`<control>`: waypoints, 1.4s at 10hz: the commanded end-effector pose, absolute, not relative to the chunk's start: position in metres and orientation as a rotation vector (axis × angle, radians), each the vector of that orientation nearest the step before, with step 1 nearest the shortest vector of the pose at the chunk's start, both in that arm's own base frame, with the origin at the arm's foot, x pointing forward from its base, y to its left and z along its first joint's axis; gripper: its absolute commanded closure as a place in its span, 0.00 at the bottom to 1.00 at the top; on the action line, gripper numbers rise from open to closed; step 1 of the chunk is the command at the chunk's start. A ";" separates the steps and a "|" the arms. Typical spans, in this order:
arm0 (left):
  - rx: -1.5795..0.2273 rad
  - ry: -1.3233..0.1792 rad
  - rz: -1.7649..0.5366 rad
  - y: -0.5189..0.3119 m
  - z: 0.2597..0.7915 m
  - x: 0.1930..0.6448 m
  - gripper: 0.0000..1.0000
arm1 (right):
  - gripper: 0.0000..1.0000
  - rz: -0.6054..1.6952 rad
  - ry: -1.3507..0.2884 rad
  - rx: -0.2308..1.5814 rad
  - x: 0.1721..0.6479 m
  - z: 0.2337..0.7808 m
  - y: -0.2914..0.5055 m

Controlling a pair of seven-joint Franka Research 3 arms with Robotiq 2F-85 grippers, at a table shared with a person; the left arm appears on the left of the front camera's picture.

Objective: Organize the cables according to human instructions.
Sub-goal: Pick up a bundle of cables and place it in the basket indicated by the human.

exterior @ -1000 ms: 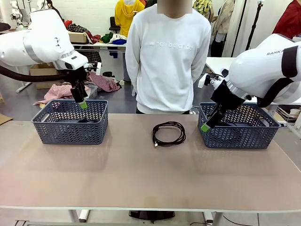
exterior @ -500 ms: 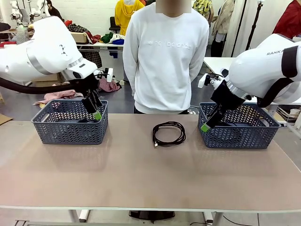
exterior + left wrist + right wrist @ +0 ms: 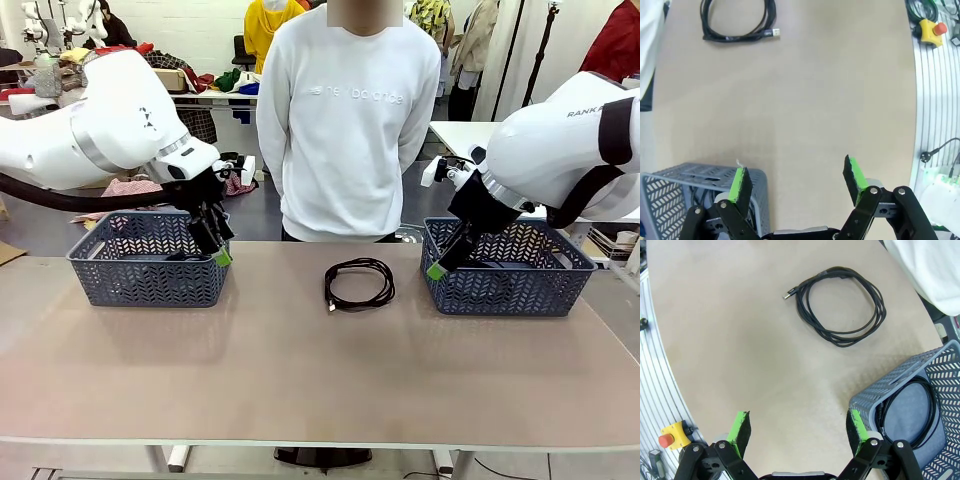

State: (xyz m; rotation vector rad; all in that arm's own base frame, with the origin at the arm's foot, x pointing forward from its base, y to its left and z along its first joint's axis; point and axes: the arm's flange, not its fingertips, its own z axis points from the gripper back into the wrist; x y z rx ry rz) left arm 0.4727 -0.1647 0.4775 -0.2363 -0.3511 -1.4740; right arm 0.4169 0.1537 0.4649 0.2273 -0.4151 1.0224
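Cables are the matter here, and one coiled cable [image 3: 359,282] lies flat on the bare surface [image 3: 300,370] between two baskets, just in front of the person [image 3: 345,120] standing at the far edge.

The left end effector [image 3: 220,250] hangs at the near right corner of the left basket [image 3: 148,260], its fingers spread apart and empty. In the left wrist view the left end effector [image 3: 797,180] shows one green pad [image 3: 740,182] above the basket's corner [image 3: 700,200] and the other pad over bare surface; dark cords lie inside that basket, too dim to count. The coiled cable [image 3: 737,22] sits well away toward the top of that view, its small plug end pointing out to one side.

The right end effector [image 3: 437,264] hangs at the near left corner of the right basket [image 3: 510,270], fingers likewise apart and holding nothing. In the right wrist view the right end effector [image 3: 797,427] has one pad [image 3: 741,427] over the surface and the other beside the basket's rim [image 3: 890,385]. A cable in the basket [image 3: 912,410] lies looped against its floor. The coiled cable [image 3: 840,305] on the surface lies apart from that basket, closer to the person's white sleeve.
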 end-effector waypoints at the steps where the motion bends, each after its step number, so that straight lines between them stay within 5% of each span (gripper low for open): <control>1: -0.237 -0.350 -1.475 -0.165 0.477 0.473 0.04 | 0.00 1.021 -0.419 0.225 0.416 0.466 0.155; 14: -0.237 -0.350 -1.475 -0.165 0.477 0.473 0.04 | 0.00 1.021 -0.419 0.225 0.416 0.466 0.155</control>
